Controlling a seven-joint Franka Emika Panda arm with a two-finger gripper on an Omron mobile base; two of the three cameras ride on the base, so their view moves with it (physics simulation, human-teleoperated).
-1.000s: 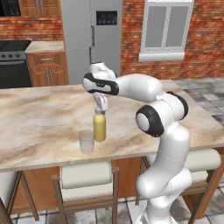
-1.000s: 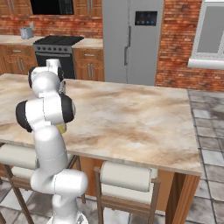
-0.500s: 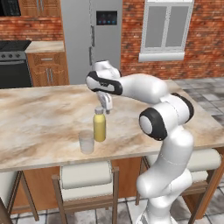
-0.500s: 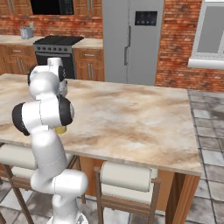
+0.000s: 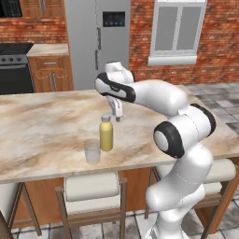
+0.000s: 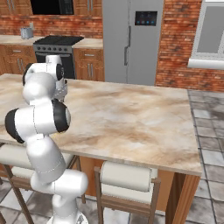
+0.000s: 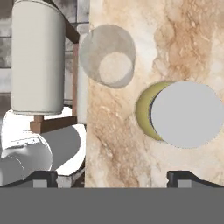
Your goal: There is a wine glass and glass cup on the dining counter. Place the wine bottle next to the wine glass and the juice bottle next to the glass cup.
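Brick-walled kitchen: on the dining counter (image 5: pixel 42 126) the juice bottle (image 5: pixel 106 133) stands just beside the glass cup (image 5: pixel 92 151). The gripper (image 5: pixel 115 115) hangs open beside the cap; a careless sideways swing could topple either.

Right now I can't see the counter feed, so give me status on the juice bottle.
Gripper open, beside the bottle, holding nothing. Juice bottle upright on the dining counter, beside the glass cup. Nothing between them.
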